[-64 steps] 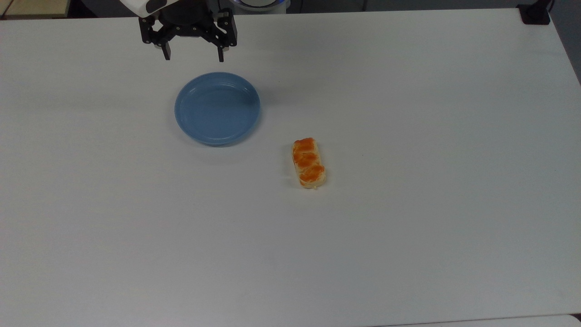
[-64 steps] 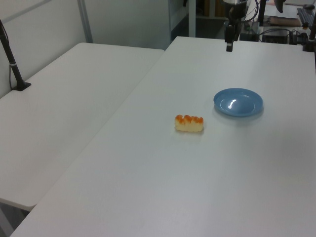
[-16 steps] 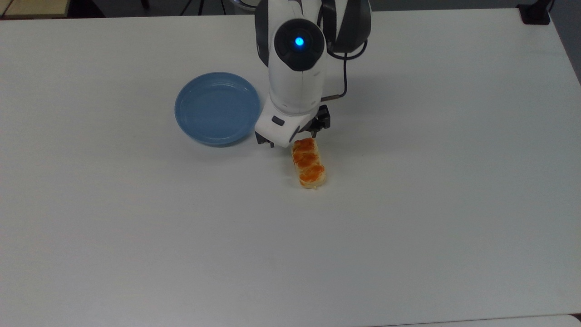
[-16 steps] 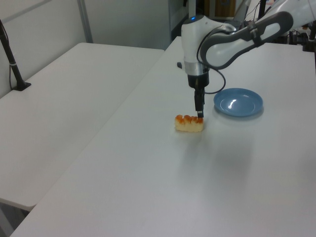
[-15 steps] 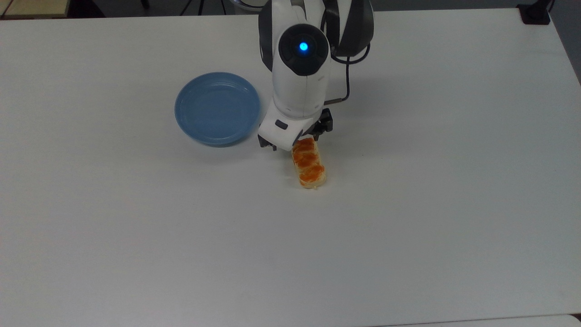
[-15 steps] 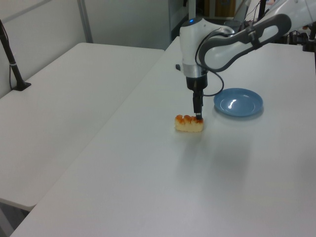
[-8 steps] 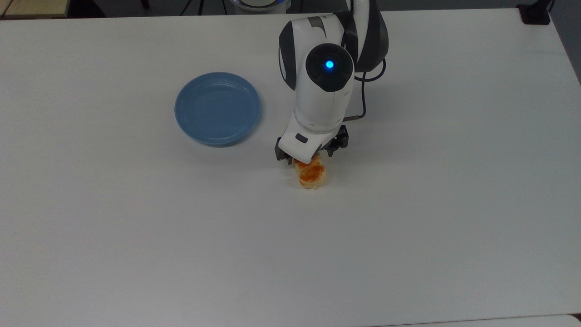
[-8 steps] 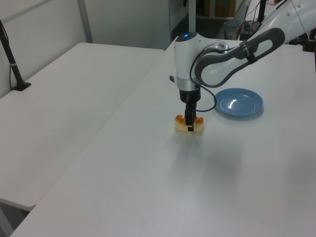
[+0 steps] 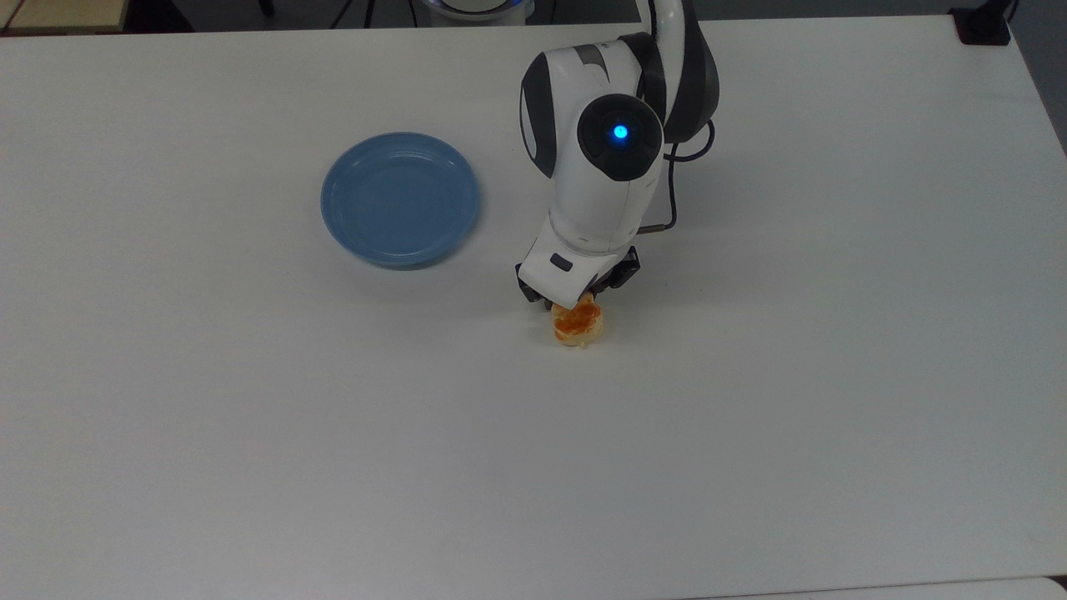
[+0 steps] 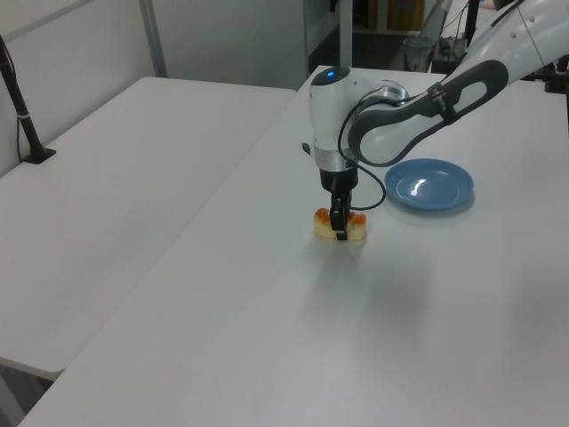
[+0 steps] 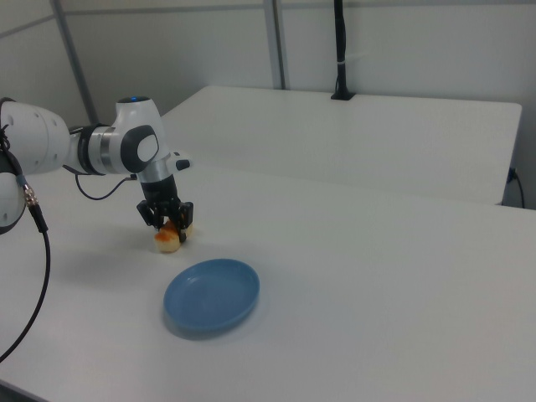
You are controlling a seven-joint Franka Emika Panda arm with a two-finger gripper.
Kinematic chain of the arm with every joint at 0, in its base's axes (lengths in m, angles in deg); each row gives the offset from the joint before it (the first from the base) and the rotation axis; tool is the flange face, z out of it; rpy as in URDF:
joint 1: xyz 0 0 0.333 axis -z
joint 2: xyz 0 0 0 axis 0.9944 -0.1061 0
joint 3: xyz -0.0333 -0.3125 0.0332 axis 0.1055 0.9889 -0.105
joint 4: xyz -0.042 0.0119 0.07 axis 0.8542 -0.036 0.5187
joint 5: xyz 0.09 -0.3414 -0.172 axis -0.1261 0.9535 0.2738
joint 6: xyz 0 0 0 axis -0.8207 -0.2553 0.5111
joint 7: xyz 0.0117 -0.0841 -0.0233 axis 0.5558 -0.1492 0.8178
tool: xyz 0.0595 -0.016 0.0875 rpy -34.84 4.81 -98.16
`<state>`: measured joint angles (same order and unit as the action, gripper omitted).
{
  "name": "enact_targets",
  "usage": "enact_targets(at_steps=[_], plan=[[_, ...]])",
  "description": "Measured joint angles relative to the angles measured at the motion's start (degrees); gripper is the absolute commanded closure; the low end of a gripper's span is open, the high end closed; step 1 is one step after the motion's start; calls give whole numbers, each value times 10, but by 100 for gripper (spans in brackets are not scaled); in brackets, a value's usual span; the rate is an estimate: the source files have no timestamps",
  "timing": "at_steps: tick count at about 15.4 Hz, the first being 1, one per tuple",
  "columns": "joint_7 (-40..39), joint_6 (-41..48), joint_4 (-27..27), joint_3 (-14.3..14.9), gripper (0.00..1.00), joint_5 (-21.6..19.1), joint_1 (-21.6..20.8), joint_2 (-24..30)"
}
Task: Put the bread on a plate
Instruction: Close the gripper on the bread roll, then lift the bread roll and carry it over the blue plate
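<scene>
The bread (image 9: 577, 326) lies on the white table, its pale end with the orange-red top poking out from under my hand in the top view. My gripper (image 11: 167, 229) is down over the bread (image 11: 167, 242), open, with one finger on each long side. In the left view a dark finger (image 10: 339, 226) stands in front of the bread (image 10: 357, 228). The blue plate (image 9: 400, 200) sits bare to the top view's left of the bread, about a plate's width away; it is also seen as the plate (image 10: 429, 185) and the plate (image 11: 211, 295).
The arm (image 9: 613, 158) reaches in from the far edge of the table, trailing a black cable (image 9: 667, 208). A second white table (image 10: 116, 178) adjoins on the left view's left, with a black clamped post (image 10: 22, 116). A black clamp (image 9: 984, 25) sits at the top view's far right corner.
My gripper has come from behind the plate to the bread. It then moved along the bread and lowered, so its fingers now straddle it. Bread and plate have not moved.
</scene>
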<state>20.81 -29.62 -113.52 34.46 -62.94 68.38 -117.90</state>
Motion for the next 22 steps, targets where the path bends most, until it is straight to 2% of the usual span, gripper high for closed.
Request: enact_targets(at_steps=[3,7,12,15,18,22], plan=[[0,21,13,0,56,0,1,10],[-8,131,22,1,56,0,7,66],[-41,194,15,4,55,-4,45,130],[-49,207,-13,6,55,-5,68,159],[-51,208,-47,25,55,-5,78,180],[-87,208,-62,66,55,-5,80,182]])
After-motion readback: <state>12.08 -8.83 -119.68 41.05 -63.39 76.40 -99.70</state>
